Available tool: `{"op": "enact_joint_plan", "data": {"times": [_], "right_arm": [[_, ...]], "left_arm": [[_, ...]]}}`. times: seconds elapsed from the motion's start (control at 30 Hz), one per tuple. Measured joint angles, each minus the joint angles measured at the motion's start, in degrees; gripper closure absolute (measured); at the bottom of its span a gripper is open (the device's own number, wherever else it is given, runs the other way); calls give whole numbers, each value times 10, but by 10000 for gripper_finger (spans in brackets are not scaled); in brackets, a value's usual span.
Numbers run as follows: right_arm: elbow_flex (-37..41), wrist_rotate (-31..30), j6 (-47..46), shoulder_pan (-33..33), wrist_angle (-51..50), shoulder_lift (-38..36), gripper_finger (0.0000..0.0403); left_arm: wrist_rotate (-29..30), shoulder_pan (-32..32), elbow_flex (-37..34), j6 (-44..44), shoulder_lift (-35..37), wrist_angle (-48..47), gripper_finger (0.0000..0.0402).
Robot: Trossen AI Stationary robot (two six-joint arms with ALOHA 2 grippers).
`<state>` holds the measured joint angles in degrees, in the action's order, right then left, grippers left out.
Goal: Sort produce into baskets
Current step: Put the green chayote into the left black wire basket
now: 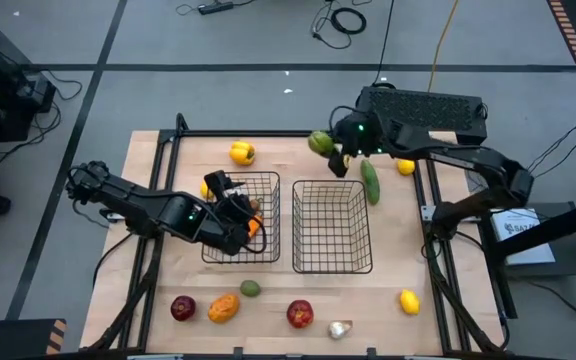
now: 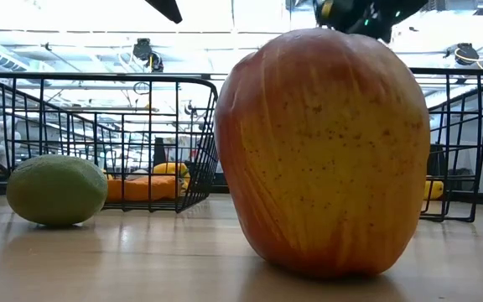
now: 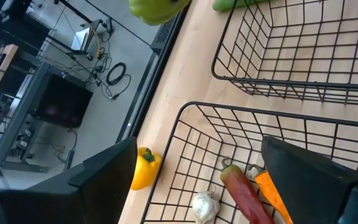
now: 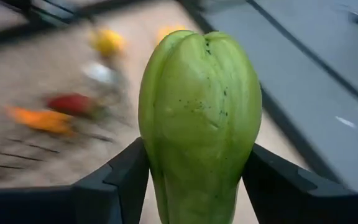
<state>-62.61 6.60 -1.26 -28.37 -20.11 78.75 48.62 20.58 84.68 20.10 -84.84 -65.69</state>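
Surface: light wooden table (image 1: pixel 388 290) on a grey floor with cables at 12 o'clock.
Left basket: black wire basket (image 1: pixel 268 215) at table centre-left; holds a red pepper (image 3: pixel 244 193), an orange piece (image 3: pixel 272 196) and a garlic bulb (image 3: pixel 204 206).
Right basket: second wire basket (image 1: pixel 333 262) just beside it, toward 3 o'clock.
Left gripper: left gripper (image 1: pixel 230 205) sits over the left basket, fingers spread wide, nothing between them.
Right gripper: right gripper (image 4: pixel 194 180) is at 1 o'clock of the table, past the right basket, fingers pinching a green chayote (image 4: pixel 201 112).
Cucumber: green cucumber (image 1: pixel 370 182) lies just beside the right gripper, toward 3 o'clock.
Far produce: yellow pepper (image 1: pixel 242 152) at 11 o'clock; a lemon (image 1: pixel 405 167) at 2 o'clock.
Near row, 7 to 5 o'clock: red apple (image 1: pixel 182 308), orange mango (image 1: pixel 224 308), small green fruit (image 1: pixel 251 289), second apple (image 1: pixel 299 314), garlic (image 1: pixel 339 328), lemon (image 1: pixel 409 301).
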Motion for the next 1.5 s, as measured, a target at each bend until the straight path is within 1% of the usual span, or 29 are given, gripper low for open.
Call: {"op": "enact_joint_plan", "data": {"times": [0.07,0.13,0.23,0.37,0.47,0.6,0.77,0.93,1.1,1.2,1.3,1.5], "right_arm": [[0,23,-35,37,23,-10,186],[0,24,-75,82,54,-11,186],[0,-8,-118,157,106,5,186],[0,-57,-136,246,150,39,186],[0,-78,-143,292,189,67,186],[0,-97,-146,332,266,107,186],[0,-116,-141,349,378,160,186],[0,-126,-145,343,421,219,186],[-6,-127,-150,340,415,257,185],[-14,-126,-149,340,412,265,183],[-17,-126,-145,341,409,264,167],[-17,-126,-145,341,395,258,119]], "left_arm": [[0,0,0,1,0,0,52],[0,0,0,1,0,1,52],[3,0,0,1,0,3,52],[23,0,0,6,0,11,52],[40,0,0,17,0,12,52],[54,0,0,21,0,12,52],[59,1,0,36,0,9,52],[59,1,0,51,0,-2,52],[59,1,0,55,0,-13,52],[59,1,0,54,0,-13,52],[59,1,0,53,0,-13,52],[59,1,0,60,0,-13,52]]}}
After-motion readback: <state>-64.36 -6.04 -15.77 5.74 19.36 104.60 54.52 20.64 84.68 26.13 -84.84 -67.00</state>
